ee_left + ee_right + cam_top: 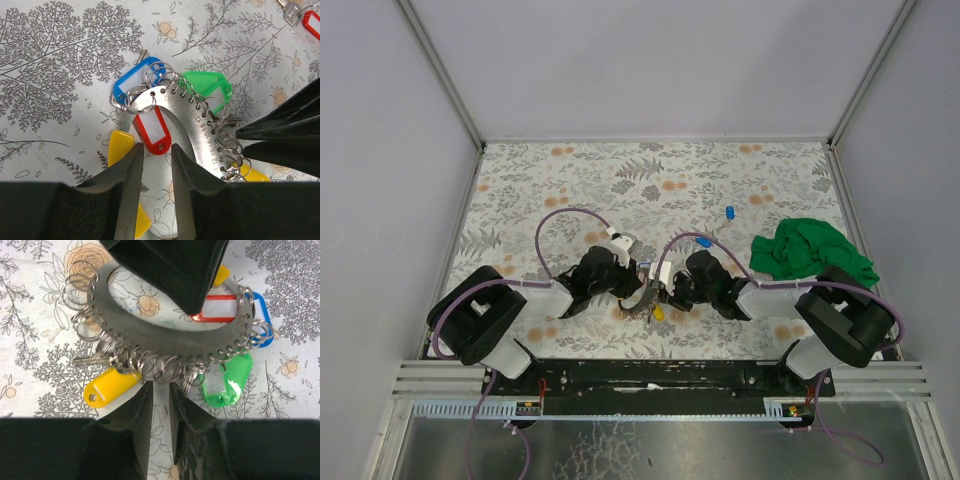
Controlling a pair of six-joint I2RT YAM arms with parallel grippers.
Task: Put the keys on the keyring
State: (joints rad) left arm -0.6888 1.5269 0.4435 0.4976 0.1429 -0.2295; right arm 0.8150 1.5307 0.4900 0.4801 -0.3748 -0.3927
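Observation:
The keyring (175,112) is a flat silvery oval band with numbered holes, lying on the floral table top. Several small split rings hang from it, along with blue (135,82), red (152,131), green (207,87) and yellow (121,145) tags. My left gripper (156,147) stands over its far left side, jaws slightly apart. The red tag's tip, a bit of a yellow tag and table show between them. My right gripper (160,385) faces it from the other side. Its narrow jaws touch the split rings (165,367) on the keyring's (150,342) edge. Loose keys lie apart: a red-tagged one (300,17) and two blue-tagged ones (730,212) (703,242).
A crumpled green cloth (812,252) lies at the right of the table, close to the right arm. Both arms meet at the near middle (655,290). Grey walls with metal posts enclose the table on three sides.

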